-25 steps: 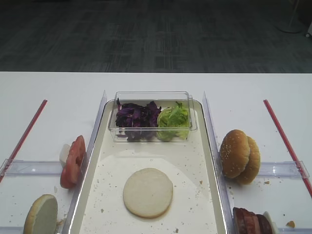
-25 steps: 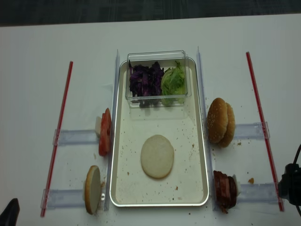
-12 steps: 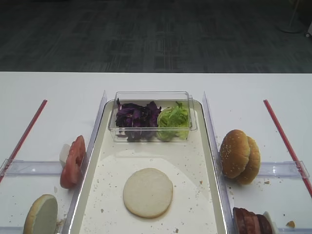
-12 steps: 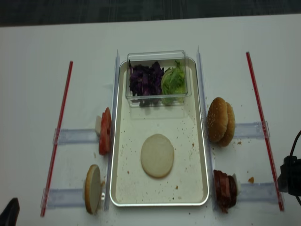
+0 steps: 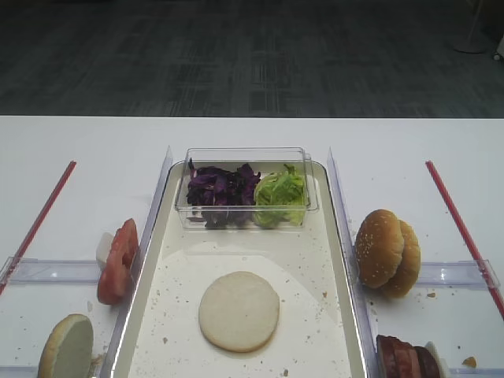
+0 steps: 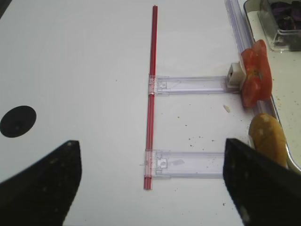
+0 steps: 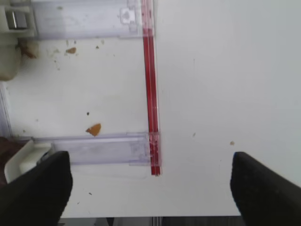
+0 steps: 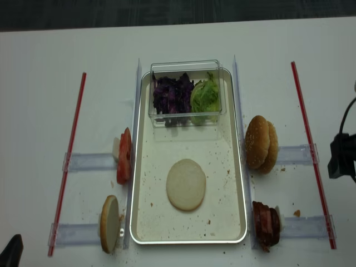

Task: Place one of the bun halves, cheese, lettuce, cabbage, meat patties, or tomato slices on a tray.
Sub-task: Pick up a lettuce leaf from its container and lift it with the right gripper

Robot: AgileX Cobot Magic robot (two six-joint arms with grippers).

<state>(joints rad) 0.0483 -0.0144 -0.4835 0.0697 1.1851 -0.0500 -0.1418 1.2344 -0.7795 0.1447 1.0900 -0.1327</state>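
Observation:
The long off-white tray (image 5: 340, 260) (image 8: 133, 183) holds one bun half (image 5: 239, 311) (image 8: 186, 184), cut face up. Two more bun halves (image 5: 386, 252) (image 8: 261, 143) stand on edge to its right, another (image 8: 109, 223) (image 6: 268, 139) to its left. Tomato slices (image 5: 116, 260) (image 6: 255, 77) stand left, meat patties (image 5: 403, 358) (image 8: 266, 223) front right. Purple cabbage (image 5: 222, 189) and lettuce (image 5: 279, 193) fill a tub. No cheese shows. My left gripper (image 6: 150, 188) and right gripper (image 7: 153, 188) are open and hold nothing, each above bare table outside the tray.
The clear plastic tub (image 5: 244, 156) sits on the tray's far end. Red strips (image 8: 69, 150) (image 8: 311, 144) and clear rails (image 6: 188, 84) (image 7: 94, 150) lie on both sides. The table's front edge shows in the right wrist view. Black arm hardware (image 8: 340, 157) is at the right edge.
The right arm's black hardware has moved away from the front edge, up along the right red strip. Food and tray are unmoved.

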